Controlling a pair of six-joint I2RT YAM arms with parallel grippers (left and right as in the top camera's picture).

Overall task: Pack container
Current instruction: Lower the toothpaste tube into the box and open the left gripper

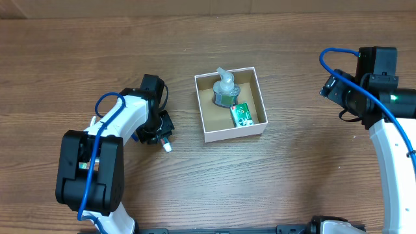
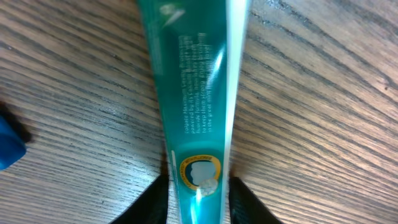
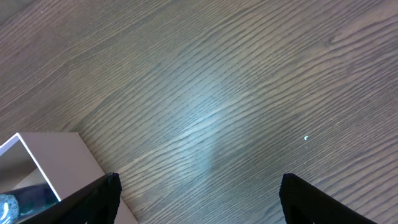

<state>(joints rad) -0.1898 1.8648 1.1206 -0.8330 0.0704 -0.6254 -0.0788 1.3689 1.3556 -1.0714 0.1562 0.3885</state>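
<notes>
Container [image 1: 234,134] sits mid-table, open on top, white walls, brown inside, and it's holding two things. A clear pump bottle [image 1: 225,91] stands upright toward the far side. A green packet [image 1: 242,115] lies flat just in front of it, over by the right wall. Whether those two touch, I can't tell. A strip of brown floor shows along the left wall.

Out on the wood table [image 1: 292,182], left of the container and apart from it, the left gripper [image 2: 199,196] is closing on a teal tube [image 2: 196,93]. Its wrist view has a dark finger close to each side, right at a gold ring mark on the tube, with small print running up the tube's length and wood grain behind it. Overhead tells far less: arm and gripper cover nearly all of the tube, and only a white cap [image 1: 167,147] pokes out on the near side. The tube still rests on the wood.

On the right, the right gripper [image 3: 199,183] is spread wide, both dark fingers at the frame's lower corners with bare wood between them. Its camera catches one white corner of the container at lower left and a sliver of the bottle inside. Overhead puts that arm near the right edge, well apart from the container, a blue cable looping over it
</notes>
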